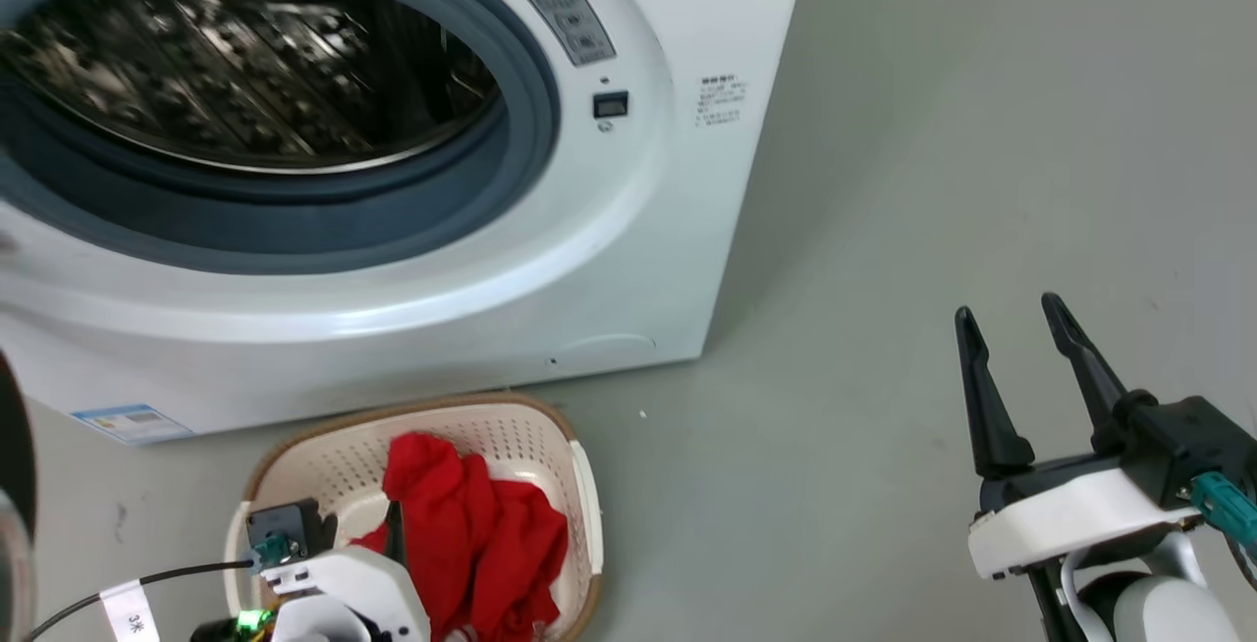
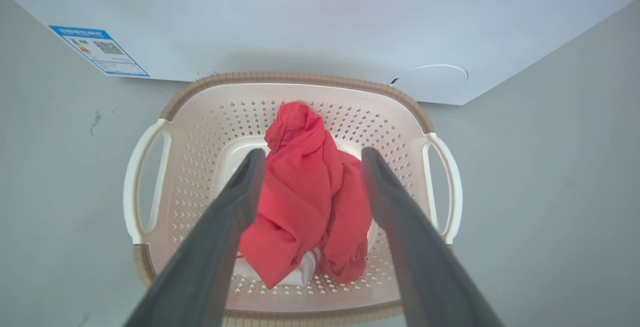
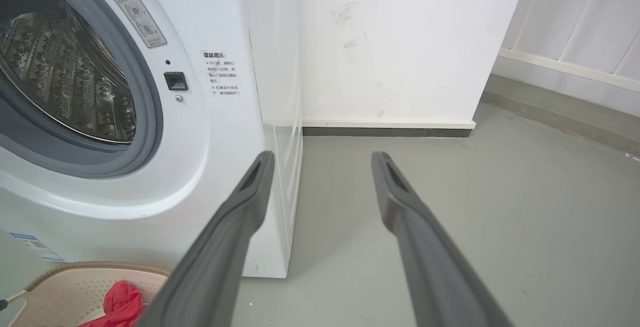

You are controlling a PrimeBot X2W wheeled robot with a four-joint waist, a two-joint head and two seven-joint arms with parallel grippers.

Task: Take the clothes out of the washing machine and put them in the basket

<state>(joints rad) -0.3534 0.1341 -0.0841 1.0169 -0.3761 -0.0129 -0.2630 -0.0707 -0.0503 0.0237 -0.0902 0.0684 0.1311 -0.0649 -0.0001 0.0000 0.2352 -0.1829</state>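
Hanging over the basket (image 2: 300, 77), the left end effector (image 2: 313, 151) has its fingers (image 2: 220, 227) spread, gripping nothing; the red clothes (image 2: 300, 187) lie heaped inside it, right in front of the washing machine (image 1: 393, 318). The right end effector (image 1: 1007, 306) gapes too, above the grey floor (image 1: 884, 181).

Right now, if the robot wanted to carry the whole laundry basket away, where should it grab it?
Probably a side handle of the laundry basket: a slim white bar with an open slot beside it, so one side of the tool can slip through. Come from above, where the open left tool hangs, turned to straddle the bar.
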